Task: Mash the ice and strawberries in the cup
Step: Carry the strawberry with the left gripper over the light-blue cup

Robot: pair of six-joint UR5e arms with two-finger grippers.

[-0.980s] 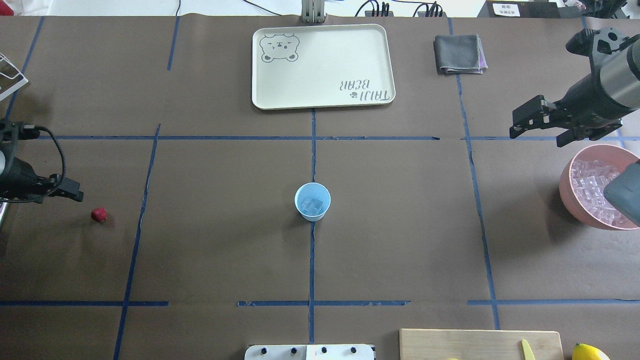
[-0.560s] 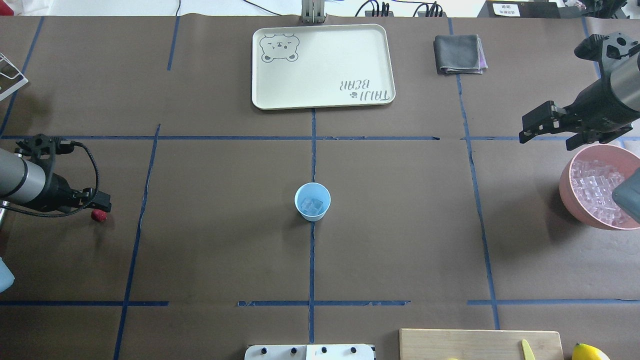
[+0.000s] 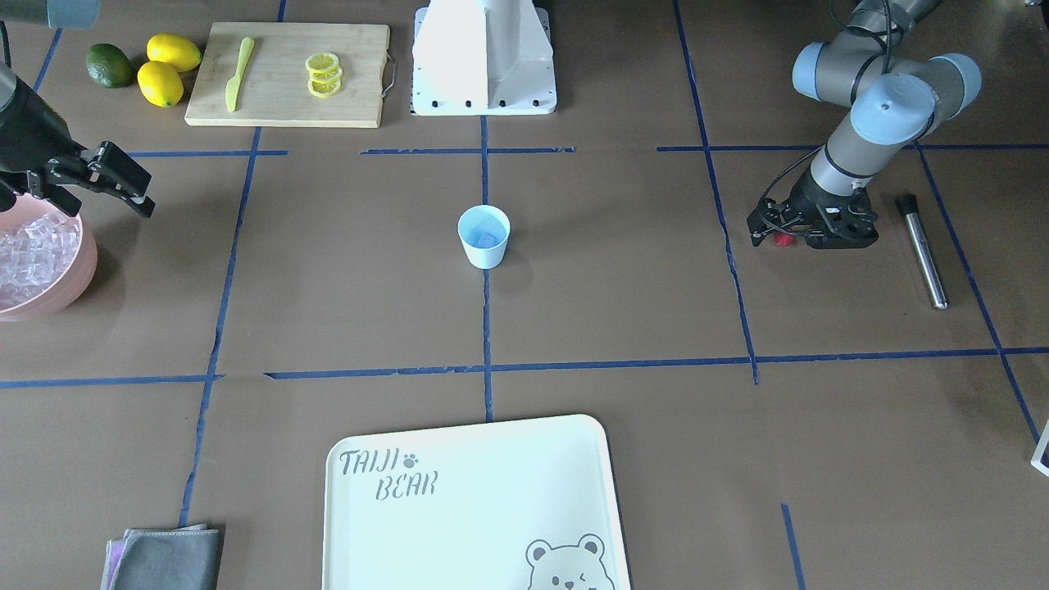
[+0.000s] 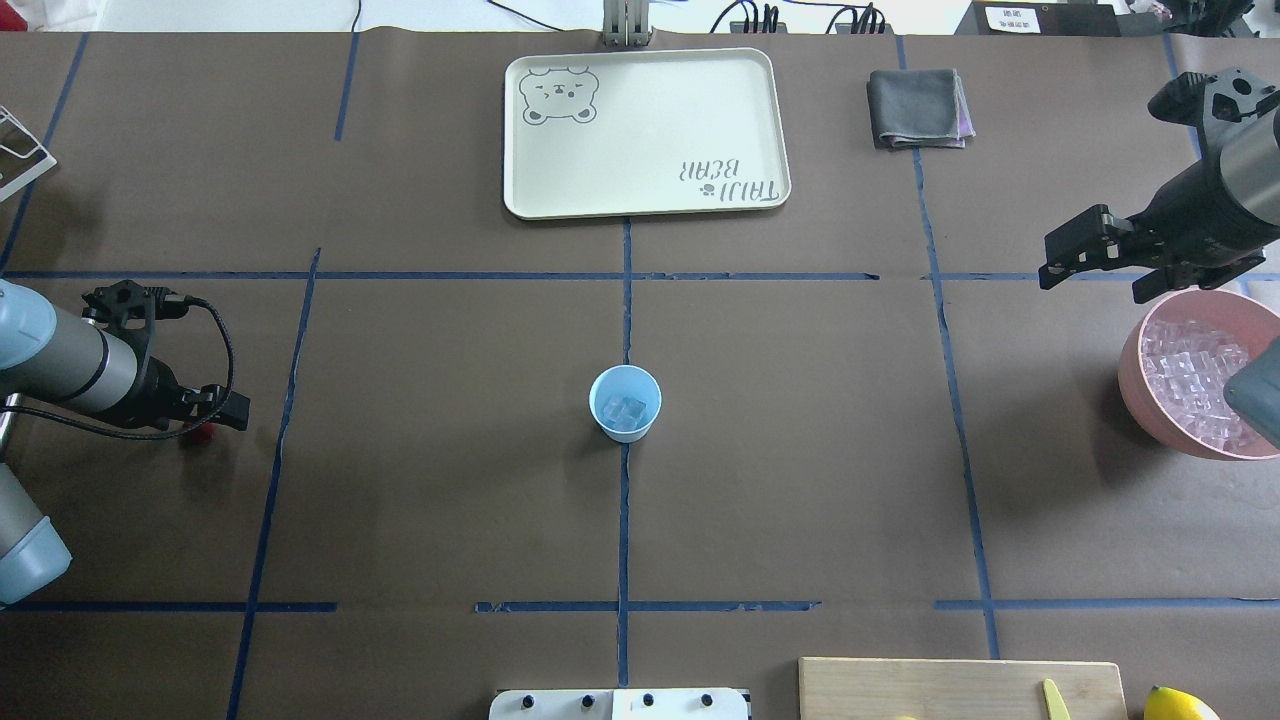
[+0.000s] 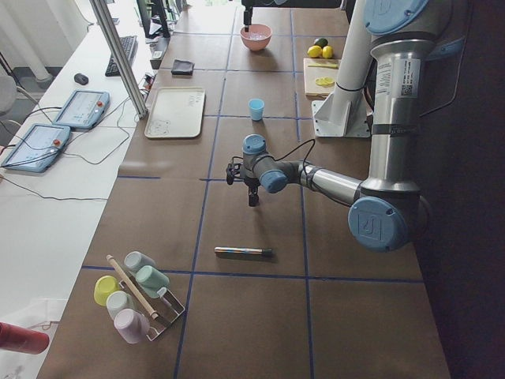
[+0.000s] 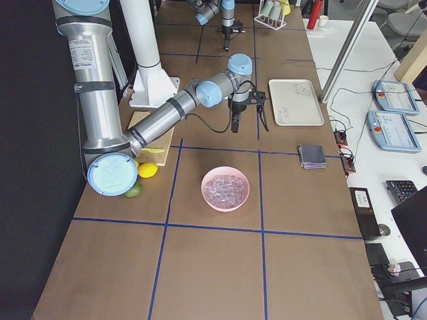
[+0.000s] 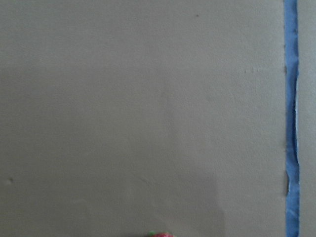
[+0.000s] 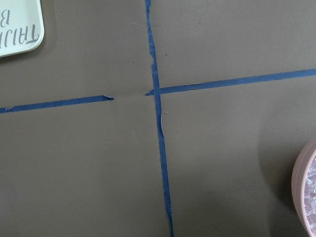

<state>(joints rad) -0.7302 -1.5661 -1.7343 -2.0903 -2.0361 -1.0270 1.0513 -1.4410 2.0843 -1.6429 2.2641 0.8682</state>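
Note:
The light-blue cup (image 4: 625,402) (image 3: 483,236) stands at the table's middle with a few clear ice cubes (image 4: 625,412) inside. At the left, the red strawberry (image 4: 203,433) (image 3: 784,239) lies on the table, mostly hidden. My left gripper (image 4: 215,418) (image 3: 785,236) is low over the berry, seemingly open around it. The left wrist view catches only the berry's top (image 7: 160,234) at its bottom edge. My right gripper (image 4: 1090,283) (image 3: 111,197) hovers open and empty just beyond the pink bowl (image 4: 1130,370) of ice (image 4: 1185,375).
A cream tray (image 4: 645,130) and a folded grey cloth (image 4: 918,108) lie at the far edge. A cutting board (image 3: 287,74) with lemon slices, lemons (image 3: 168,70) and a lime sits by the robot base. A metal rod (image 3: 922,250) lies near the left arm.
My left arm has swung rightward and down over the strawberry, which now is mostly covered. The right gripper has pulled back slightly to the right. The cup has not moved.

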